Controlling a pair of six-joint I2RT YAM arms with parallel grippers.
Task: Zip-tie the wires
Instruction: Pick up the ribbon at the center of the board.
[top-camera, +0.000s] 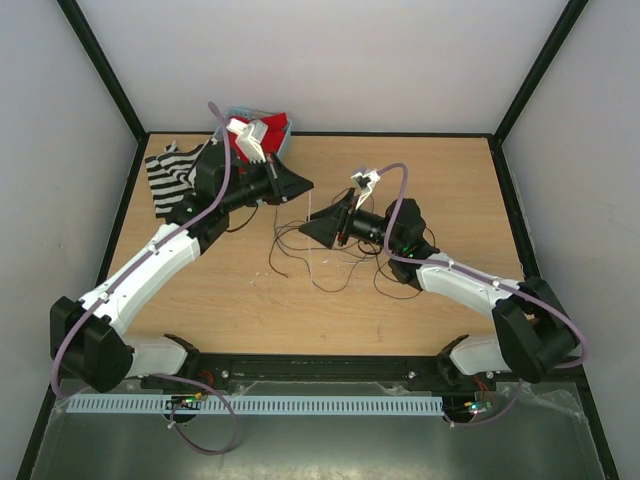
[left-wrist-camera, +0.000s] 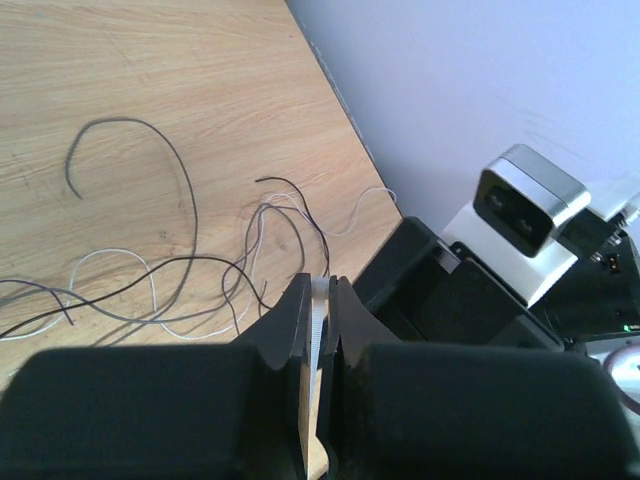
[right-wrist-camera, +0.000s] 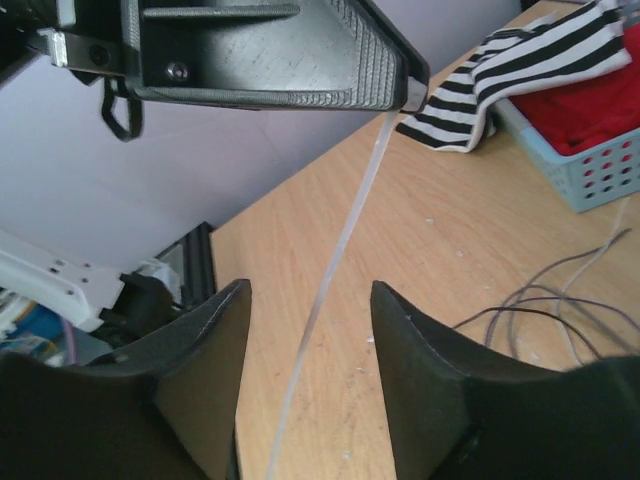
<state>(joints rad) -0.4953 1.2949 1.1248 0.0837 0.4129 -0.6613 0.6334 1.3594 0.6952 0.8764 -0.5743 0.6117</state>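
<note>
- Two arms reach in over the wooden table (top-camera: 400, 310), their tips turned toward each other above its middle.
- The left gripper (left-wrist-camera: 320, 285) is clenched on the zip tie (left-wrist-camera: 319, 312). In the left wrist view the white strip sits edge-on between the two black fingers, with almost no gap around it.
- From the right wrist camera, the strip comes out of the left gripper's tip and slants down toward the lower left. It passes through the space between the right gripper's fingers.
- The right gripper (right-wrist-camera: 310, 300) stands parted, one finger on each side of the strip. Neither finger appears to touch it, and it grasps nothing.
- Where the strip's lower end lies cannot be told; it leaves the bottom of the right wrist picture.
- The wires (top-camera: 330, 262) lie loose on the table below and beside the two grippers. They are thin dark and pale strands curling in overlapping loops, and neither gripper holds them.
- At the rear left of the table stands a pale blue basket (right-wrist-camera: 590, 165) with red cloth inside.
- A black-and-white striped cloth (top-camera: 170, 175) lies just beside the basket.
</note>
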